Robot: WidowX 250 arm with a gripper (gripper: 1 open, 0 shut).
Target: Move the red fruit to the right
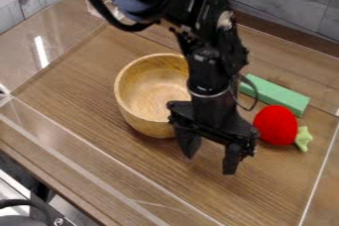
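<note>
**Red fruit lies to the right of the open fingers, not between them**

The wooden bowl is taken as the landmark; it stands on the brown table, and all places below are given from it.

The robot arm is seen coming down over the right rim of the bowl, with the gripper pointing straight down at the table just in front of the bowl's right side. The two fingers are spread wide apart, and nothing is held between them; only bare table is seen in the gap.

Behind the bowl's right side a flat green block is lying, well clear of the fingers.

The red fruit is resting on the table to the right of the bowl, in front of the green block. Its light-green leafy cap is turned to the right, away from the bowl, so its long axis is judged to run roughly left to right. From the fingers the fruit is found close by, to the right and slightly further back. A short shift in this direction is probably needed before the fingers can be placed around it.
</note>
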